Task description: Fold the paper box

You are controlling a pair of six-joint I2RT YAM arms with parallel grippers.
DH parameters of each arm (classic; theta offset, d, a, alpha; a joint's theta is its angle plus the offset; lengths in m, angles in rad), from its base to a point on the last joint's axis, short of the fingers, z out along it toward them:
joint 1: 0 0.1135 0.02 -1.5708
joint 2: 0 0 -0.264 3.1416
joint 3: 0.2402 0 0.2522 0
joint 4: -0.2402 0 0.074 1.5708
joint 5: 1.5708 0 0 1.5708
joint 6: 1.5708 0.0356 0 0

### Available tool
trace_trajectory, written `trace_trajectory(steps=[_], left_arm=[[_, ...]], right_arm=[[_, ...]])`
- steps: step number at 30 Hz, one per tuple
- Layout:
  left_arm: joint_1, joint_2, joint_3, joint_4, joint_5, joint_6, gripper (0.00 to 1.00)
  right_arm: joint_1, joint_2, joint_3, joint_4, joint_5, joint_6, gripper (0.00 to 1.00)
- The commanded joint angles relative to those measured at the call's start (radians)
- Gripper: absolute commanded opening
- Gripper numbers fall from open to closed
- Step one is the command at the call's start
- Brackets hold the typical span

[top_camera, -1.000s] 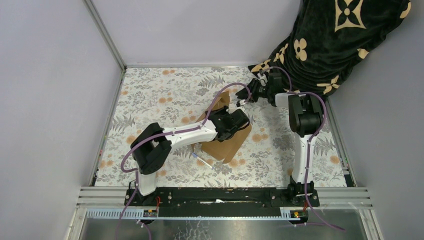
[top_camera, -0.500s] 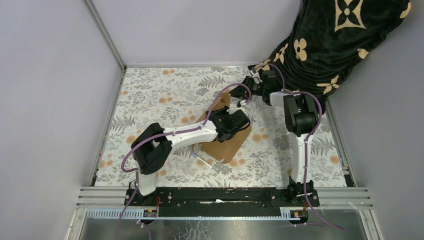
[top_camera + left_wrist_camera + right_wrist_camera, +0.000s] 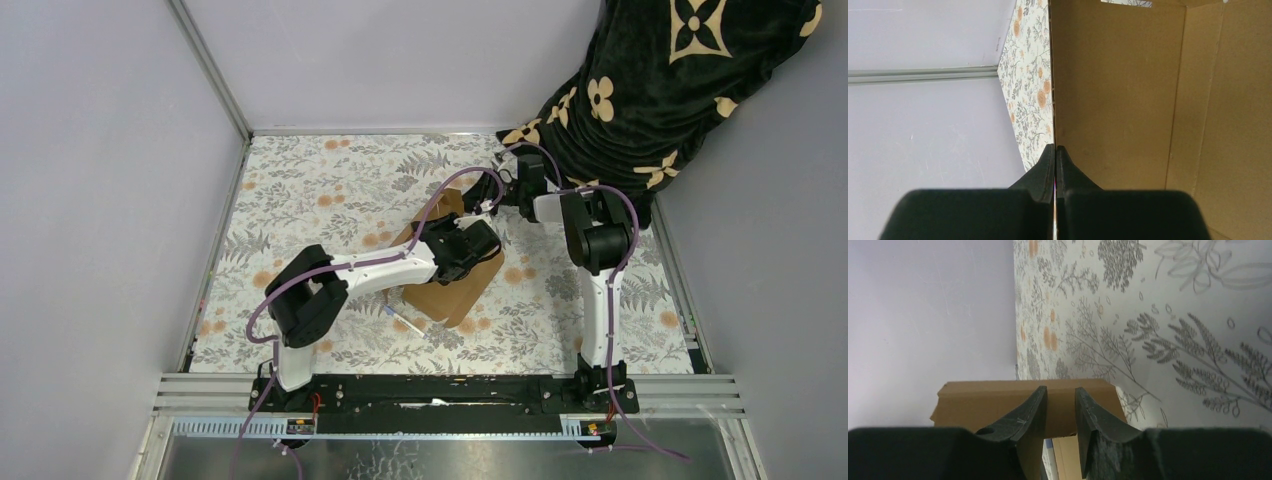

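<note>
Left pincer (image 3: 1054, 148) clamped on raised edge of paper box (image 3: 1118, 100). Right pincer (image 3: 1061, 391) part-open at box's far flap, gripping nothing.

- The right end effector (image 3: 1060, 390) has two dark fingers (image 3: 1030, 412) parted by a narrow gap.
- A brown flap of the paper box (image 3: 978, 402) runs crosswise just behind the fingertips.
- The floral-patterned bench (image 3: 1173, 340) spreads beyond it, and a pale wall (image 3: 928, 310) fills the left.

The white-and-black left arm (image 3: 380, 265) stretches toward 2 o'clock, its left gripper (image 3: 1054, 148) pinched tight on the brown cardboard paper box (image 3: 1118, 100). The right arm (image 3: 597, 265) reaches toward 12 o'clock with its wrist turned to 9 o'clock. The right gripper (image 3: 1061, 391) is slightly parted.
</note>
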Motion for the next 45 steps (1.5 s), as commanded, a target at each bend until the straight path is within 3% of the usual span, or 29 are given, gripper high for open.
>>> trace_trajectory(steps=[1,18,31,40,45], left_arm=[[-0.01,0.034,-0.007,0.047,0.03,-0.037,0.0],[-0.01,0.046,-0.002,0.047,0.028,-0.043,0.0],[-0.01,0.047,-0.015,0.064,0.034,-0.034,0.0],[-0.01,0.042,-0.039,0.089,0.043,-0.021,0.0],[-0.01,0.025,-0.063,0.11,0.046,-0.006,0.0]], right_arm=[[0.002,-0.11,-0.053,0.065,-0.033,-0.022,0.34],[0.008,-0.13,-0.15,0.227,-0.09,0.028,0.34],[0.042,-0.122,-0.198,0.34,-0.088,-0.044,0.35],[0.059,-0.109,-0.284,0.596,-0.063,-0.012,0.38],[0.058,-0.085,-0.332,0.824,-0.05,0.071,0.4]])
